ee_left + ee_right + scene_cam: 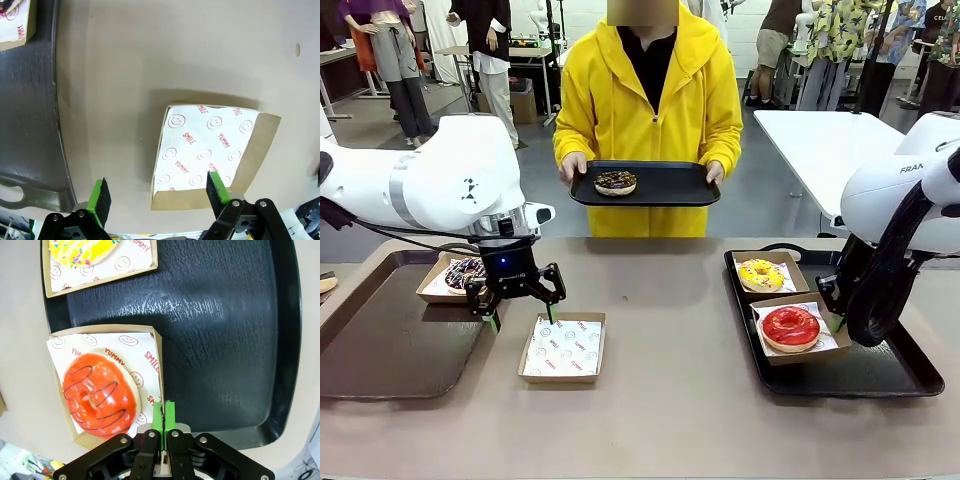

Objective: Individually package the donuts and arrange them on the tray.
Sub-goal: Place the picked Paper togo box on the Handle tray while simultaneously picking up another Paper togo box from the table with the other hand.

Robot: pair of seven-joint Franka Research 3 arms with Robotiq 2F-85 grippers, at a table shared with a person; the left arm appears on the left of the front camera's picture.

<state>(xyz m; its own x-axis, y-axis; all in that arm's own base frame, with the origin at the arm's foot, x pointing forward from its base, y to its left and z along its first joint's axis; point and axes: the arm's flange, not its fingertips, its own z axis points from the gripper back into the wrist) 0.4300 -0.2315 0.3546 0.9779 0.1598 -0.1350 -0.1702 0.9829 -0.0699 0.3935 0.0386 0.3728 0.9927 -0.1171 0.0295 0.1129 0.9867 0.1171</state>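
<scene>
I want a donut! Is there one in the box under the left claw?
No, the box under the left claw holds printed paper, no donut.

Empty paper-lined box [563, 348] on the tan table [670, 420], between two dark trays [380, 345] [880, 375].

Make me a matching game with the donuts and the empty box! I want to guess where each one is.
Things:
1. red-glazed donut
2. yellow-glazed donut
3. chocolate donut
4. empty box

Places:
A. on the tray the person holds
B. on the bare table, between the two trays
C. in the near box on the right tray
D. in the far box on the right tray

Pairs: 1-C, 2-D, 3-A, 4-B
</scene>
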